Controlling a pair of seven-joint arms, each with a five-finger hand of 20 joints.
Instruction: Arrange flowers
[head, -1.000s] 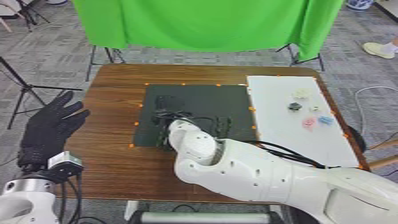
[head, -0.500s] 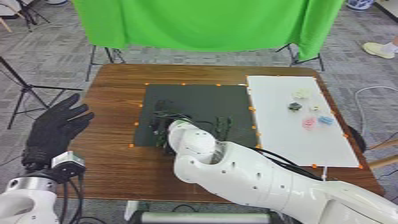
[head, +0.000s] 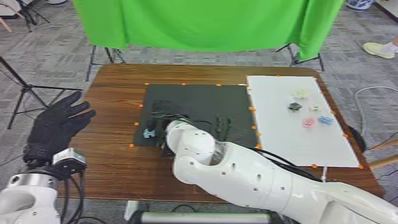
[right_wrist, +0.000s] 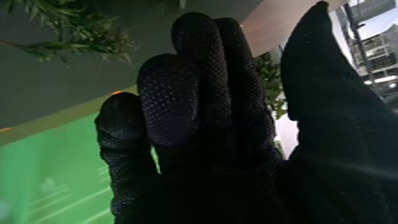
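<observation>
Right hand (head: 166, 118) over the dark mat (head: 191, 95) on the worktop (head: 115, 95), arm in from the right. Fingers long and relaxed, thumb standing off from them, a narrow gap between. Greenery (right_wrist: 269, 82) shows in that gap in the right wrist view, with something whitish (right_wrist: 287, 134) lower down along the thumb; cannot tell whether the hand grips either or they lie beyond it. More needle-leafed greenery in the same view, past the fingers and apart from them.

Head view: pale blue thing (head: 149, 133) just beside the right hand, on its left and a little nearer the robot; cannot tell if held or loose. Green sprigs (head: 222, 127) near the hand on its other side, over the mat.

Loose flower heads well apart from the hand, off to its right on the white sheet (head: 280, 145): cream one (head: 302, 93) farthest forward, dark green one (head: 294, 106) closest to the hand, small pale one (head: 314, 108) just right of that, pink one (head: 308, 122) and blue one (head: 326, 120) side by side, nearer the robot.

Left hand (head: 55, 127) wide, fingers straight, thumb out, left of the worktop, well apart from the right hand.
</observation>
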